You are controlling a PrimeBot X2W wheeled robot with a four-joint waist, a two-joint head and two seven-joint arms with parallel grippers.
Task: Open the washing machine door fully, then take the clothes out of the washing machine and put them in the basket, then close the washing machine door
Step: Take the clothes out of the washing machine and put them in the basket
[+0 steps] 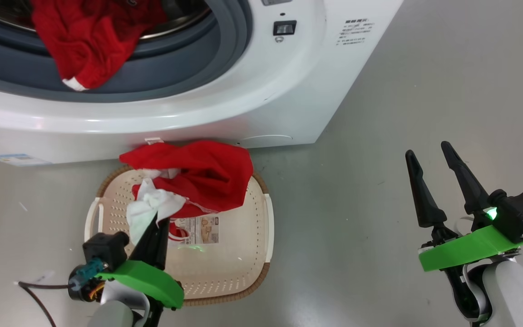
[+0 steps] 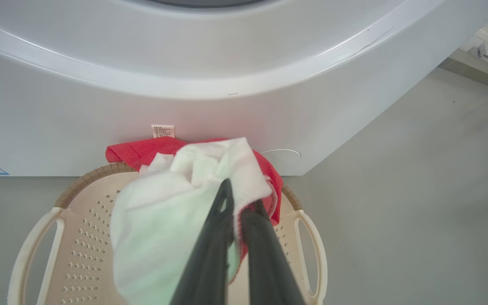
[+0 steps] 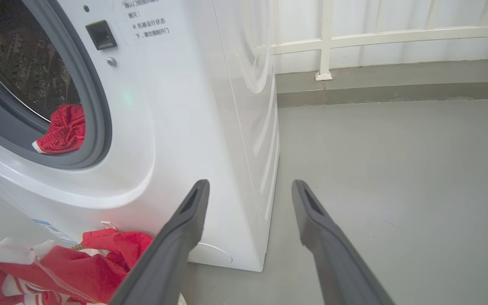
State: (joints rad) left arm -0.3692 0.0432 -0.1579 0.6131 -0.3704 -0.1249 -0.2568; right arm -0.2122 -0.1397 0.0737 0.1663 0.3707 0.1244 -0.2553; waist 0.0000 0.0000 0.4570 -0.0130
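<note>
Nearest of all, the left gripper (image 1: 158, 223), two long dark fingers on a bright green mount, is pinched tight on the white panel of a red sports jersey (image 1: 211, 175). The white cloth bunches around the fingertips, and the red part drapes over the far rim of the small cream-white perforated plastic basket (image 1: 248, 254) with its brown woven-look rim. That basket sits on the grey floor (image 1: 425, 91) right against the foot of the big white front-loading washing machine (image 1: 288, 91), and a barcode sticker (image 1: 200, 229) shows on its bottom beneath the held cloth. Up in the machine's mouth, a second red garment (image 1: 89, 41) spills from the steel drum over the grey rubber seal (image 1: 180, 72), one white-edged corner hanging down. A small blue label (image 1: 14, 159) sticks to the lower front of the machine at the left. Off to the right, well apart from the basket, the right gripper (image 1: 427, 150) hovers over the floor with its fingers spread wide and nothing between them. Beyond the machine's side, the right wrist view takes in a white railing (image 3: 324, 38) along a pale wall.
</note>
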